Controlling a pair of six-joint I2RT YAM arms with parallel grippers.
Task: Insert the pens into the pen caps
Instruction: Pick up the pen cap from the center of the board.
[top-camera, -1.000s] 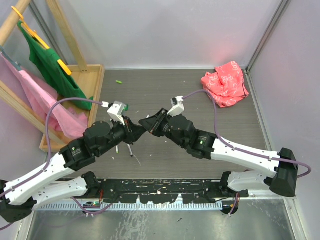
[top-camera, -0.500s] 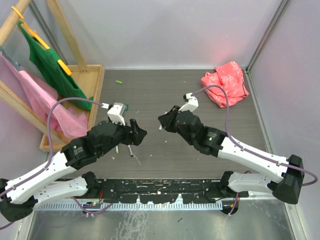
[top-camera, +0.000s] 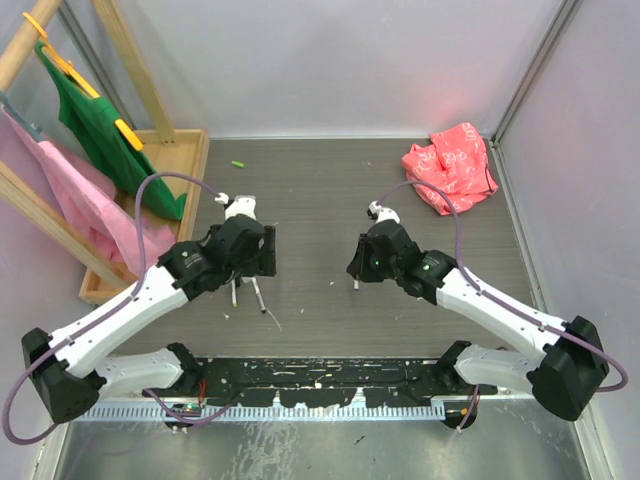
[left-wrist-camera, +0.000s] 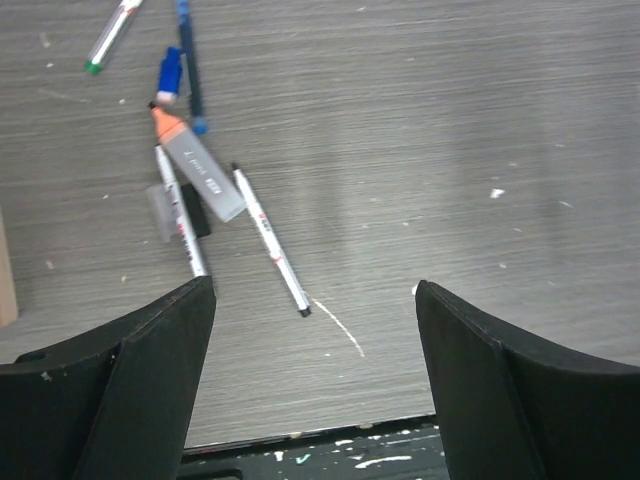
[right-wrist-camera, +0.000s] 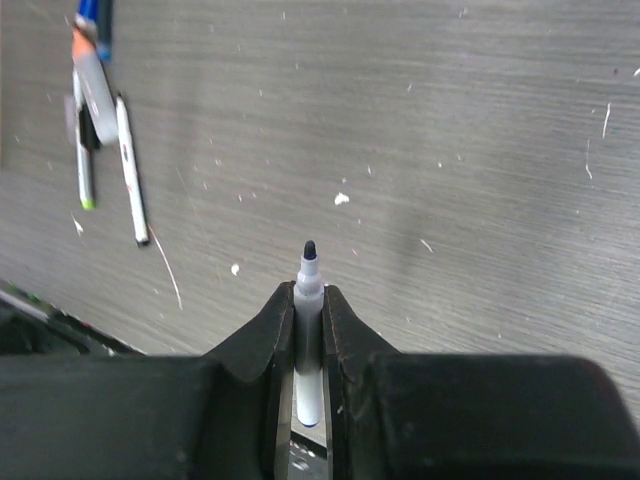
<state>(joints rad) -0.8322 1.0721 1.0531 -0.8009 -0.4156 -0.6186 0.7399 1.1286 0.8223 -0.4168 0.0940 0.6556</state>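
My right gripper (right-wrist-camera: 309, 318) is shut on a pale grey pen (right-wrist-camera: 308, 290) whose dark bare tip sticks out past the fingertips. It hovers over the table right of centre (top-camera: 357, 272). My left gripper (left-wrist-camera: 315, 385) is open and holds nothing, above the table left of centre. Ahead of it lie loose pens: a thick grey marker with an orange end (left-wrist-camera: 195, 170), two slim white pens (left-wrist-camera: 270, 240) (left-wrist-camera: 180, 215), a blue pen (left-wrist-camera: 190, 65) and a green-ended pen (left-wrist-camera: 110, 35). A short blue cap (left-wrist-camera: 170, 75) lies beside the blue pen.
A small green cap (top-camera: 238, 163) lies alone at the far left of the table. A crumpled red cloth (top-camera: 452, 165) sits in the far right corner. A wooden rack (top-camera: 150, 200) with green and pink garments borders the left side.
The two grippers, together at the table's middle a second ago, have pulled apart. The left one opened and swung down over the loose pens. The right one kept its pen.
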